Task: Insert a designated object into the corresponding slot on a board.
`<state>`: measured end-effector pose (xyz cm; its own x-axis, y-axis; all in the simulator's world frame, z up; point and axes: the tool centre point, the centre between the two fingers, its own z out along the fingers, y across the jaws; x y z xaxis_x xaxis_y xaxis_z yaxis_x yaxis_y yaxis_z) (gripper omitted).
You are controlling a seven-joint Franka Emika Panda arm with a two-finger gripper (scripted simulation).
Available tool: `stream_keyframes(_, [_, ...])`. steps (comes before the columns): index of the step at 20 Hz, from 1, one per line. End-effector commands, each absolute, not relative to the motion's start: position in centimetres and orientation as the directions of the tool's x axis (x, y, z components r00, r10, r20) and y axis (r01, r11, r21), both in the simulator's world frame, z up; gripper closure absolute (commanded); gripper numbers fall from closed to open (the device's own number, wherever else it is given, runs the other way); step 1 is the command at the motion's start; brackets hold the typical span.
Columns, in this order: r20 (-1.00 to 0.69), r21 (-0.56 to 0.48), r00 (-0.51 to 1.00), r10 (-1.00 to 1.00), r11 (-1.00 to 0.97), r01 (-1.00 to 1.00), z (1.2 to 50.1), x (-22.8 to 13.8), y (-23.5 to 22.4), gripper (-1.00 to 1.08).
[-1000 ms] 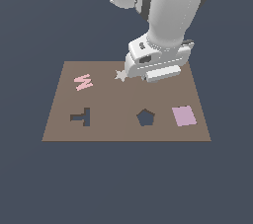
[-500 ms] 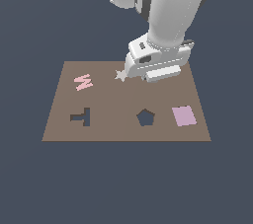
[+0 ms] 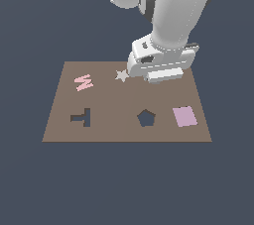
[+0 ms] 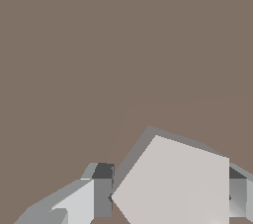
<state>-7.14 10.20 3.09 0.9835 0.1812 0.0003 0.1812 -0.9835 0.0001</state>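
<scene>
The brown board [image 3: 114,132] lies flat, with the dark pentagon slot [image 3: 146,118] near its front edge. My gripper [image 3: 158,76] is low over the board's back right part, behind the slot. In the wrist view a pale pentagon piece [image 4: 173,188] sits between the two fingers [image 4: 102,193], with both pads touching its sides, so the gripper [image 4: 170,196] is shut on it. In the exterior view the white hand hides the piece and the fingertips.
On the board are a mauve square [image 3: 184,116] to the exterior view's right of the slot, a dark T-shaped cutout [image 3: 82,118] at the left, a pink zigzag piece [image 3: 83,82] and a pale star [image 3: 121,76] beside the hand. Dark floor surrounds the board.
</scene>
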Motion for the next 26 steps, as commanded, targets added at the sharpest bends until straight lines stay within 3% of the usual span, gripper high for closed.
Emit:
stream_keyframes(1, [0.001, 0.000, 0.990, 0.140, -0.990, 0.140, 3.1, -6.9, 10.5, 1.08])
stream_keyframes(14, [0.001, -0.001, 0.973, -0.231, -0.973, -0.231, 3.3, -4.4, 12.7, 1.08])
stream_keyframes(26, [0.001, -0.002, 0.748, -0.664, -0.748, -0.664, 3.5, -0.3, 13.8, 1.08])
